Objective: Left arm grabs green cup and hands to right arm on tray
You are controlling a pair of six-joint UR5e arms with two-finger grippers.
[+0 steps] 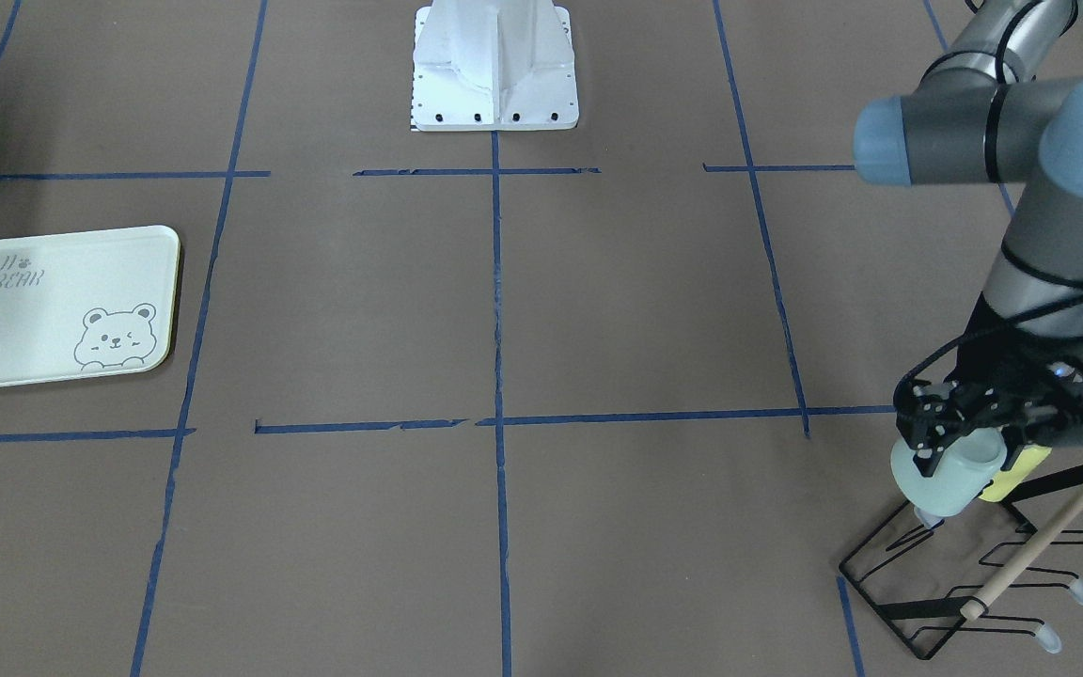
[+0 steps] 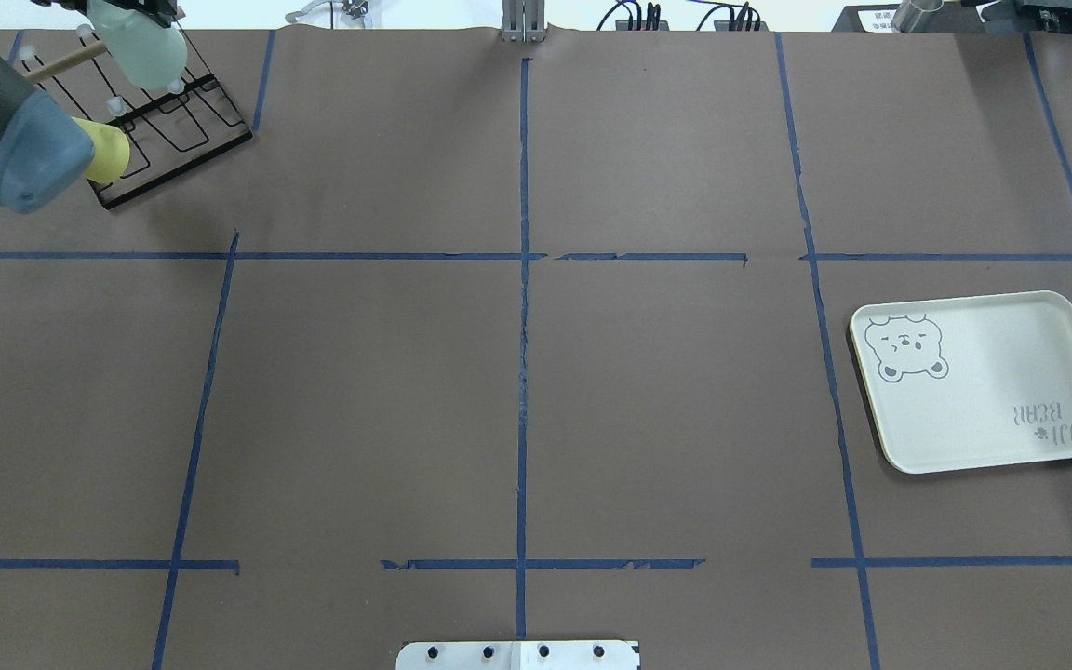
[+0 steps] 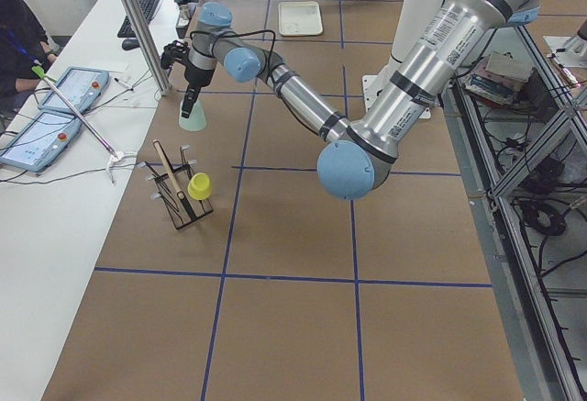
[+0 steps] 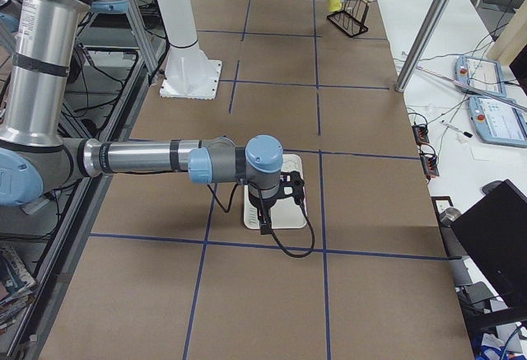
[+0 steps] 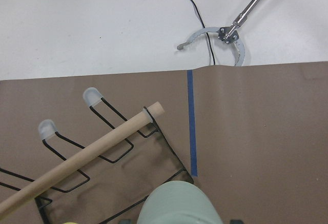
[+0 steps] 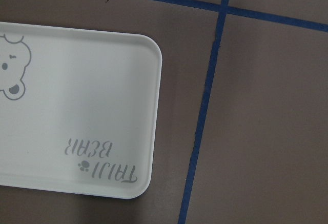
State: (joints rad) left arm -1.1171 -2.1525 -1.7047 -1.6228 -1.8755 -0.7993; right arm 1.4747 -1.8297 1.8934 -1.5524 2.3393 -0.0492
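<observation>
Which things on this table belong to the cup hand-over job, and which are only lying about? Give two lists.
Job: green cup, held in the left gripper; tray; right gripper above the tray.

Lying about: yellow cup on the wire rack; wooden rod on that rack.

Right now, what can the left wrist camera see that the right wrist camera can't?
Only the left wrist view shows the green cup, the black wire rack with its wooden rod, and a white surface past the table's edge. Only the right wrist view shows the tray with its bear drawing and lettering. Both show the brown table cover and blue tape lines.
</observation>
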